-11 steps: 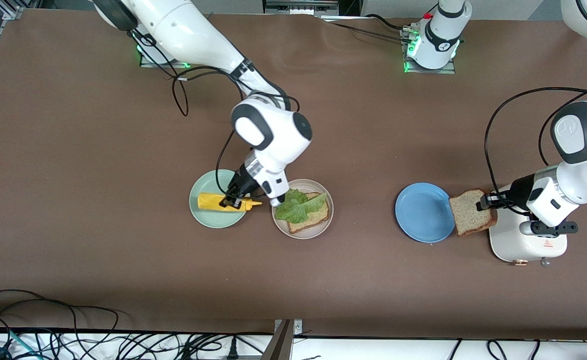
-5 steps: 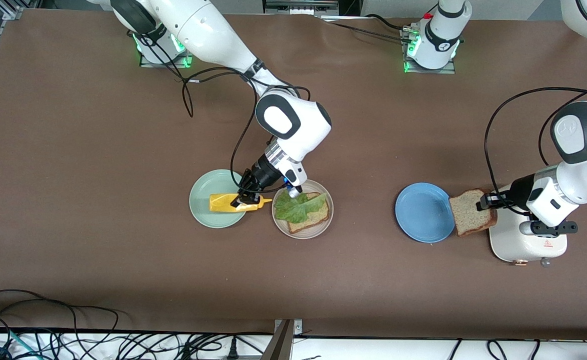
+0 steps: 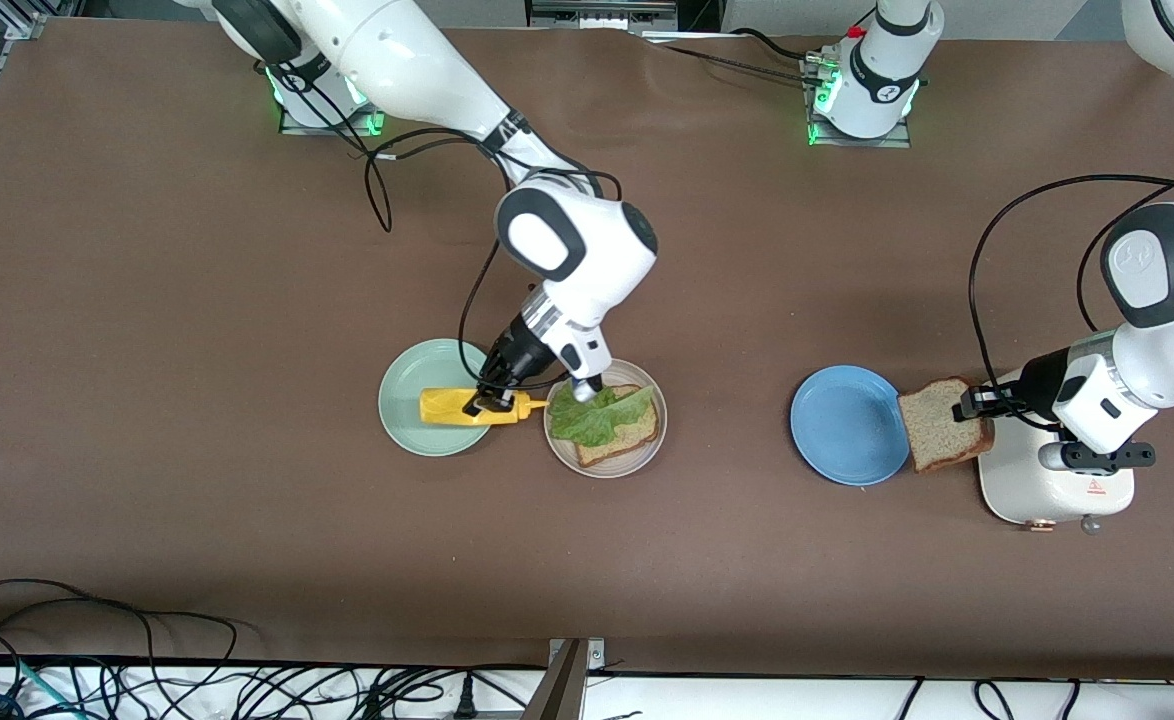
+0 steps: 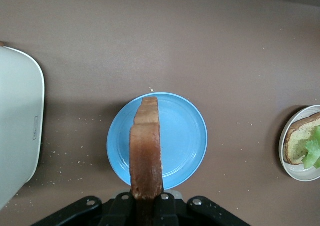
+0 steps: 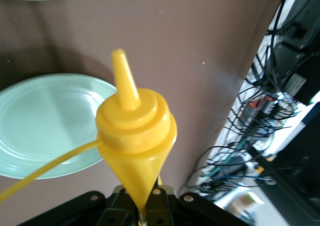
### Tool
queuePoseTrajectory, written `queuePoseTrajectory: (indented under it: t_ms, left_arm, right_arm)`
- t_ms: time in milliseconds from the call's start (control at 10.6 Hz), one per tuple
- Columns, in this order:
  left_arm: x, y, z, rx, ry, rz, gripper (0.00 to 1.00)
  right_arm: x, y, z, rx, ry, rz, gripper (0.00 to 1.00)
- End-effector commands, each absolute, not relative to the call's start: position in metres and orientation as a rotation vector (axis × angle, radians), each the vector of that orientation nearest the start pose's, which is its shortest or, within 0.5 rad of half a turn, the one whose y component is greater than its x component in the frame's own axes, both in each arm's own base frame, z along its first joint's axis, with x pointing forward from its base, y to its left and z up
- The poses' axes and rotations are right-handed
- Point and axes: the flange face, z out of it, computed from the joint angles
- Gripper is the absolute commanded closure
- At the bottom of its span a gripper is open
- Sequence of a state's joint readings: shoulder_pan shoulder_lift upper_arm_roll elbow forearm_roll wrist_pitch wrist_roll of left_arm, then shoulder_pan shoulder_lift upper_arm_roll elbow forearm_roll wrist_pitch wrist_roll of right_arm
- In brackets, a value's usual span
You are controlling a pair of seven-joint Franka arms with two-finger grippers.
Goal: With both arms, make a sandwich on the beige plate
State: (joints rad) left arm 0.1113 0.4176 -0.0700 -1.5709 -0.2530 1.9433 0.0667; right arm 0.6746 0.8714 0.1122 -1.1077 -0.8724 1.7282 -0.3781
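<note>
The right gripper [image 3: 482, 400] is closed on a yellow squeeze bottle [image 3: 467, 406], which is held lying sideways, lifted over the edge of the mint green plate [image 3: 409, 385]. The bottle's pointed nozzle is turned toward the beige plate [image 3: 607, 462], which lies just beside the mint green plate, toward the left arm's end of the table from this gripper. In the right wrist view the bottle's ribbed conical cap and tapering tip [image 5: 131, 106] are seen end-on above the fingers, with the green plate [image 5: 45, 126] under them.

On the beige plate the unfinished sandwich is seen: one square slice of brown wholegrain bread [image 3: 631, 432] with a darker crust lies flat, and a ruffled green lettuce leaf [image 3: 597, 412] is spread over the half of it nearest the right gripper. No upper slice is on it.

The left gripper [image 3: 969, 404] is clamped on the second bread slice [image 3: 942, 424], gripped by one crust edge and held up in the air, tilted. This slice hangs over the table between the rim of the blue plate [image 3: 842, 425] and a white toaster [image 3: 1022, 490], which stands under the left wrist. In the left wrist view the slice [image 4: 146, 156] is seen edge-on, rising from the fingers, with the blue plate [image 4: 185, 136] below it, and the beige plate [image 4: 299, 172] is visible well apart from this gripper, toward the right arm's end of the table.
</note>
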Motion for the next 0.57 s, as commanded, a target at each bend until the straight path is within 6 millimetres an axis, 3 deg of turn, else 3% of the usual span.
queuePoseTrajectory:
  t_ms: [0, 189, 474]
  left_arm:
    - [0.671, 0.014, 0.402, -3.426, -0.143, 0.056, 1.0]
    - [0.671, 0.009, 0.403, -3.426, -0.14, 0.057, 1.0]
    - [0.671, 0.006, 0.403, -3.43, -0.141, 0.059, 1.0]
  right_arm:
    - [0.624, 0.414, 0.337, 2.052, 1.503, -0.031, 1.0]
    - [0.639, 0.365, 0.36, 2.235, 1.491, 0.089, 1.0]
    - [0.648, 0.292, 0.375, 2.512, 1.394, 0.249, 1.0]
